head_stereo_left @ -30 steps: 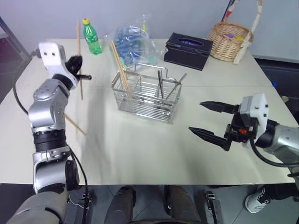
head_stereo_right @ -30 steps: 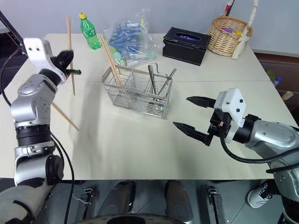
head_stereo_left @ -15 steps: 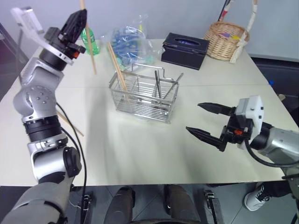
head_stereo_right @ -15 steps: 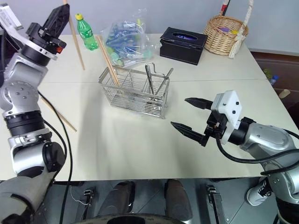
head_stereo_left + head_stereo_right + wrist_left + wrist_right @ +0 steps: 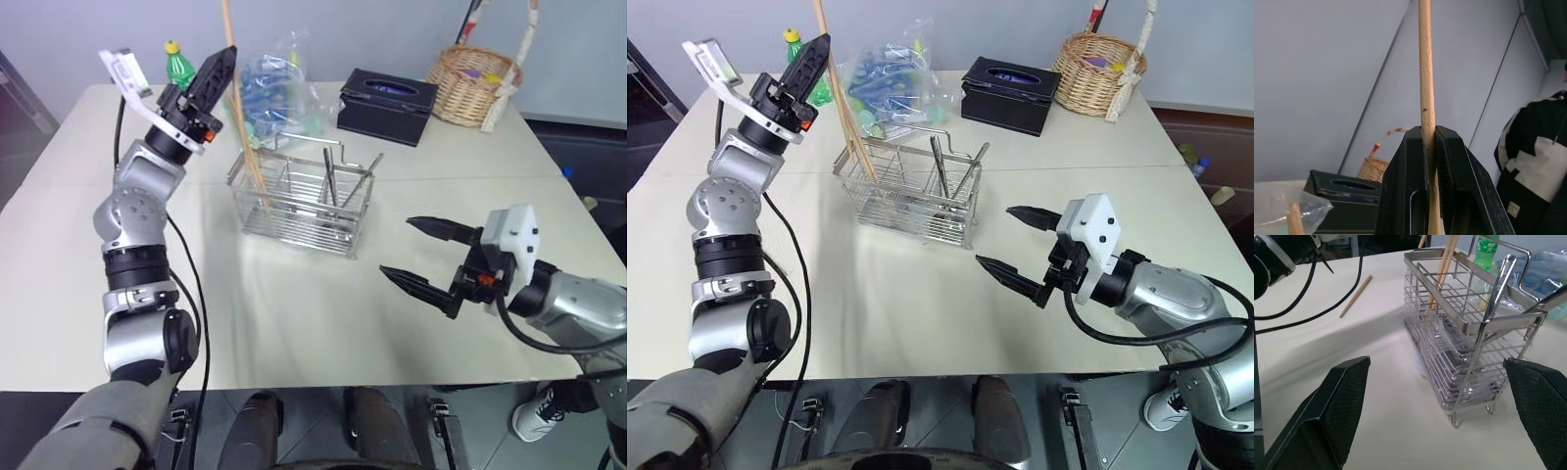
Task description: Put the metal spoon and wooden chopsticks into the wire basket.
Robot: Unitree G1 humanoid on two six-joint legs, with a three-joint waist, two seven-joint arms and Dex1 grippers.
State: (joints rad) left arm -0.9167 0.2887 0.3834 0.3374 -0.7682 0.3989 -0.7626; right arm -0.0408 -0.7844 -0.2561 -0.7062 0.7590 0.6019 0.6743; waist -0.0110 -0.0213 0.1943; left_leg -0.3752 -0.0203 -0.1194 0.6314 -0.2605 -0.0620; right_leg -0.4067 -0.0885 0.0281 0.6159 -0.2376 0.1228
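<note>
The wire basket (image 5: 304, 201) stands mid-table. Wooden chopsticks (image 5: 253, 157) lean in its left compartment, and the metal spoon (image 5: 333, 174) stands in its right one beside another metal utensil (image 5: 369, 178). My left gripper (image 5: 227, 61) is raised beside the basket's left end, shut on one wooden chopstick (image 5: 1423, 58) that rises steeply past its fingertips. I cannot tell whether the stick's lower end is inside the basket. Another chopstick (image 5: 1355, 296) lies flat on the table behind the left arm. My right gripper (image 5: 395, 247) hovers open and holds nothing, to the right of the basket.
Along the table's far side are a green bottle (image 5: 794, 39), a clear plastic bag (image 5: 279, 88), a black tissue box (image 5: 387, 93) and a woven wicker basket (image 5: 475, 73). A dark jacket (image 5: 1533, 161) shows in the left wrist view.
My left gripper has swung right and up with the chopstick, rolling as it went, from beside the bottle to the basket's left end. The right gripper has stayed put and open.
</note>
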